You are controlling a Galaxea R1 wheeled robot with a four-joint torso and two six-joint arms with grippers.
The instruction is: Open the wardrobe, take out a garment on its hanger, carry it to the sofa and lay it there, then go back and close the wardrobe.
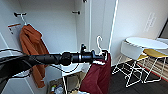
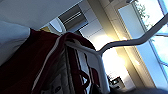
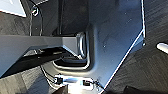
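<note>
The wardrobe (image 1: 62,27) stands open, its white inside facing me and one door edge (image 1: 113,27) swung out to the right. My left arm reaches across from the left, and my left gripper (image 1: 103,56) is shut on the white hanger (image 1: 99,44), whose hook sticks up above it. The maroon garment (image 1: 98,75) hangs below the gripper, outside the wardrobe. In the left wrist view, the garment (image 2: 32,65) and the hanger's white bar (image 2: 100,62) are very close. The sofa is out of view.
An orange-rust hooded garment (image 1: 33,50) hangs from a hook at the wardrobe's left. A round white table (image 1: 146,42) and white wire chairs (image 1: 131,53) stand to the right. Boxes and clutter (image 1: 58,87) lie low in the wardrobe. The right wrist view looks down on the robot's dark base (image 3: 107,37) and grey floor.
</note>
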